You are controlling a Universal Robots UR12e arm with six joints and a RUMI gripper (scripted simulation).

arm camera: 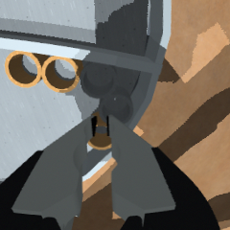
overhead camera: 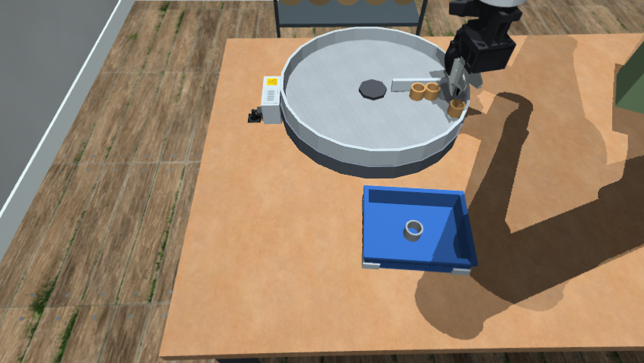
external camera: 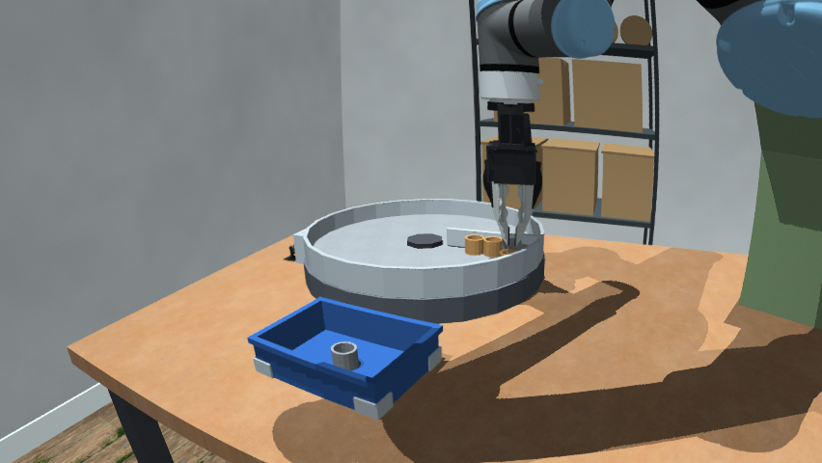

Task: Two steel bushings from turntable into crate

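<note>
Table (overhead camera: 270,270): tan wooden top, plank floor to the left
Control box (overhead camera: 270,99): touching the turntable's left edge
Turntable (overhead camera: 360,146): grey, raised rim, dark hub (overhead camera: 373,89) at centre
Crate (overhead camera: 372,225): blue, near the turntable
Steel bushing (overhead camera: 413,230): upright on the crate floor; a second one not made out
Brass pair (overhead camera: 417,91): touching side by side, right of the hub
Third brass bushing (overhead camera: 456,108): against the right rim
Gripper (overhead camera: 456,90): pointing down just inside the right rim, tips at the third brass bushing; fingers nearly together, nothing held
</note>
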